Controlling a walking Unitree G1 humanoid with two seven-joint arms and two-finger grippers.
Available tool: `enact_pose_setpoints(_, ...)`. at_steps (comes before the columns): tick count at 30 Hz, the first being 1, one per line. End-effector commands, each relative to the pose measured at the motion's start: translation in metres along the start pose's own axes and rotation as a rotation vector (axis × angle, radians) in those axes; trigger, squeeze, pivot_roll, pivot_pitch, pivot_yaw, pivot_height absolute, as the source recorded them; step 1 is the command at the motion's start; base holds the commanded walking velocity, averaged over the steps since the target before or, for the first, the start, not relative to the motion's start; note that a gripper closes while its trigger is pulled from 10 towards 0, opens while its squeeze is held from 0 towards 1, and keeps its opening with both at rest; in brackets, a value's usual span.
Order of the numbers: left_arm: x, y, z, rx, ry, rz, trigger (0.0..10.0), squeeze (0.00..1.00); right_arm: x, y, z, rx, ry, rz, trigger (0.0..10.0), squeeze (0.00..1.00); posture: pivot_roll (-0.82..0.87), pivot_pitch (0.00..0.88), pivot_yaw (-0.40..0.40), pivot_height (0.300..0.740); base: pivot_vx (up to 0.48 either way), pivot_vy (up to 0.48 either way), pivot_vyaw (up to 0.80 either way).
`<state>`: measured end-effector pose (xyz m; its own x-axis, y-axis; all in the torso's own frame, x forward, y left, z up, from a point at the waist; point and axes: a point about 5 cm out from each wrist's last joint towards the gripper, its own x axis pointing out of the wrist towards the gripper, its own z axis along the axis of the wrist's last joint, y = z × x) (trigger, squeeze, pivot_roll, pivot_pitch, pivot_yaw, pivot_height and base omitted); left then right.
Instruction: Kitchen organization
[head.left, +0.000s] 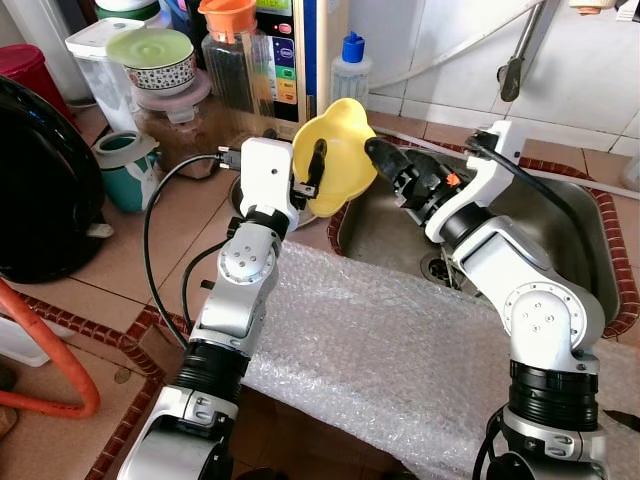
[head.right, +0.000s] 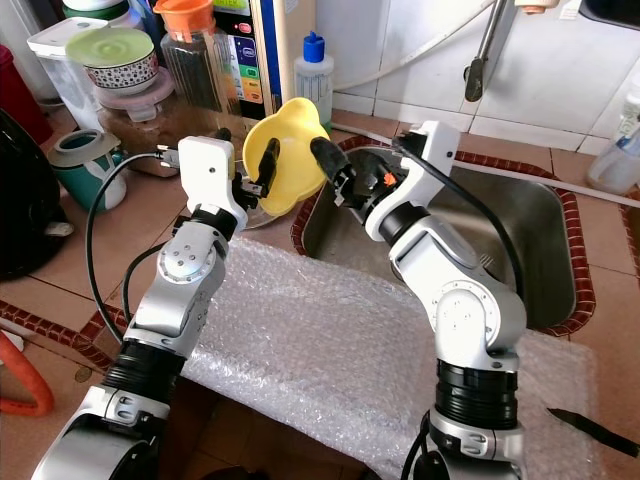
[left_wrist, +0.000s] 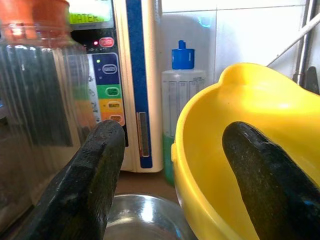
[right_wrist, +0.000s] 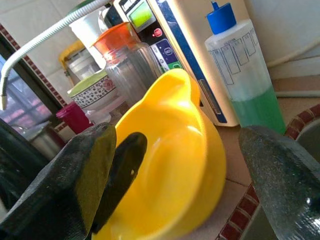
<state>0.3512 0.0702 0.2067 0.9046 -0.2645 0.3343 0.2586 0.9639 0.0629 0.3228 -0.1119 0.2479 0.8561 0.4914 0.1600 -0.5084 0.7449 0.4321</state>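
A yellow bowl (head.left: 343, 135) hangs tilted on its edge above the counter corner beside the sink (head.left: 565, 235). My left gripper (head.left: 312, 168) is open around the bowl's rim, with one black finger (left_wrist: 265, 185) inside the bowl and the other finger (left_wrist: 85, 185) outside it. My right gripper (head.left: 388, 160) reaches across from the sink side, just right of the bowl, and stands open with its fingers (right_wrist: 75, 180) wide apart and nothing between them. The bowl's inside faces this gripper.
Bubble wrap (head.left: 380, 350) covers the counter in front. Behind the bowl stand a green soap bottle (head.left: 351, 70), an orange-lidded glass jar (head.left: 232, 60), a water purifier (head.left: 290, 50) and stacked containers (head.left: 155, 60). A black appliance (head.left: 40, 190) and a teal cup (head.left: 128, 165) are at left.
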Motion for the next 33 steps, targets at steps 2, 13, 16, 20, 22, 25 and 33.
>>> enact_pose_setpoints(2,0.0,-0.002,0.007,0.011,-0.03,-0.009,10.0,0.0,0.006,0.0,-0.002,-0.028,0.03,-0.029,10.0,0.0,-0.05,0.086,0.035,0.74,0.0,0.0,0.0)
enact_pose_setpoints(13,0.001,-0.003,0.016,0.003,-0.058,-0.007,10.0,0.0,0.022,-0.008,-0.011,-0.099,0.079,-0.133,0.0,0.0,-0.04,0.089,0.027,0.74,0.0,0.0,0.0)
enact_pose_setpoints(16,0.001,-0.004,0.016,0.0,-0.058,-0.008,10.0,0.0,0.024,-0.01,-0.011,-0.104,0.073,-0.145,0.0,0.0,-0.04,0.09,0.028,0.74,0.0,0.0,0.0)
enact_pose_setpoints(20,0.001,-0.004,0.016,0.001,-0.056,-0.011,10.0,0.0,0.025,-0.013,-0.011,-0.113,0.071,-0.167,0.0,0.0,-0.04,0.09,0.029,0.74,0.0,0.0,0.0)
enact_pose_setpoints(22,0.0,-0.004,0.015,0.0,-0.053,-0.013,10.0,0.0,0.025,-0.014,-0.01,-0.112,0.07,-0.177,0.0,0.0,-0.04,0.09,0.028,0.74,0.0,0.0,0.0)
enact_pose_setpoints(25,0.0,-0.007,0.015,0.006,-0.055,-0.023,10.0,0.0,0.026,-0.019,-0.011,-0.104,0.079,-0.21,0.0,0.0,-0.05,0.09,0.027,0.74,0.0,0.0,0.0)
enact_pose_setpoints(33,-0.001,-0.01,0.016,0.009,-0.062,-0.039,10.0,0.0,0.029,-0.021,-0.014,-0.071,0.106,-0.235,0.0,0.0,-0.04,0.09,0.026,0.74,0.0,0.0,0.0)
